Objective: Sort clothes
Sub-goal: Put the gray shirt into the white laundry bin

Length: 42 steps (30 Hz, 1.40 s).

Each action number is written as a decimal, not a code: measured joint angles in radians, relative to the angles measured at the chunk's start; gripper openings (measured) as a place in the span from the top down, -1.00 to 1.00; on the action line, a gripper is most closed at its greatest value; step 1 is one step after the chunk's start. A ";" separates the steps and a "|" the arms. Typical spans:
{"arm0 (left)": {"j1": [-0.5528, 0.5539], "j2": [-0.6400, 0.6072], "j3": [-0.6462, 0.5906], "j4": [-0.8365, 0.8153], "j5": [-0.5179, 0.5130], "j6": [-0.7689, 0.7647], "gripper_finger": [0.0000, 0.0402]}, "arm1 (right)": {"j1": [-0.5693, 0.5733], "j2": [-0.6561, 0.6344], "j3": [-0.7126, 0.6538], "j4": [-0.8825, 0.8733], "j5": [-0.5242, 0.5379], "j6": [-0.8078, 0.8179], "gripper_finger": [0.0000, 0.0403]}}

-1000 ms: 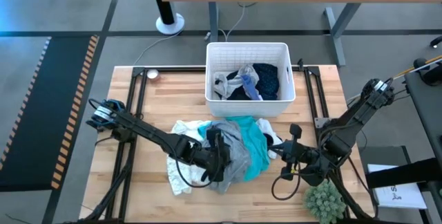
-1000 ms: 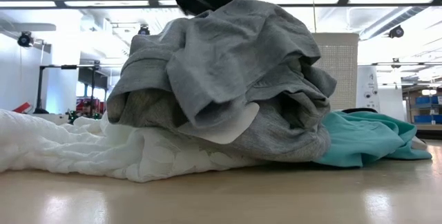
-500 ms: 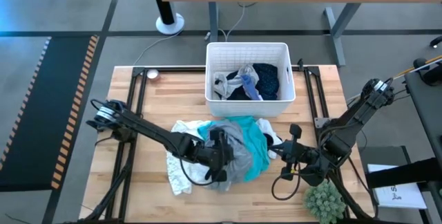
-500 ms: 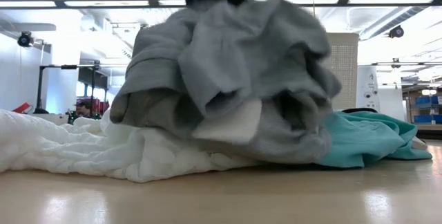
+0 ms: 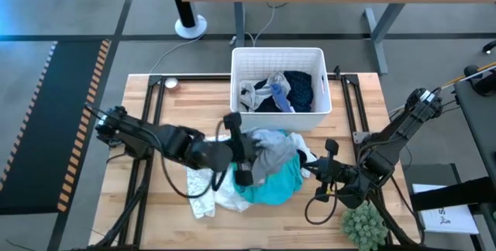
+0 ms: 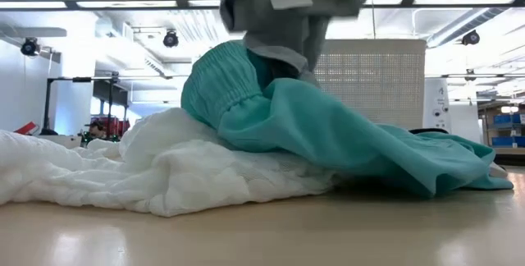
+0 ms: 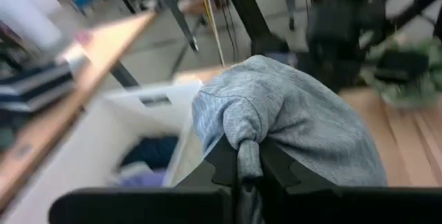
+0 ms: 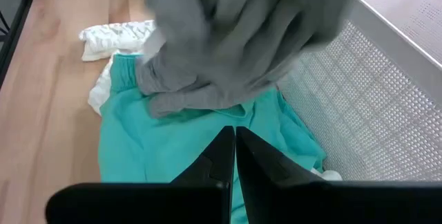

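left pincer (image 7: 247, 172) closed | grey garment (image 5: 267, 149) lifted off pile | turquoise garment (image 6: 328, 135) uncovered

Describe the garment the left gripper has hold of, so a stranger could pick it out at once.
Start at the white bin at the table's far edge. Just in front of it lies a heap of clothes, and the left gripper is shut on the grey garment, lifted above the heap. It is plain heathered grey, unlike the turquoise garment and white lacy one beneath.

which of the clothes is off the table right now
The grey garment, pinched in the left gripper and hanging above the turquoise one, which lies on the table.
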 joint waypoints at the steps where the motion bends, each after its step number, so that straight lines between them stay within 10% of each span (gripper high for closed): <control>1: 0.003 0.000 0.031 -0.002 -0.007 0.025 0.96 | 0.000 0.000 0.000 0.000 0.000 -0.002 1.00; 21: 0.272 0.007 0.466 0.051 0.164 0.318 0.97 | 0.000 0.000 0.000 0.004 0.009 -0.011 1.00; 42: 0.556 0.009 0.459 0.282 0.337 0.358 0.97 | 0.000 0.000 -0.007 0.005 0.011 -0.011 1.00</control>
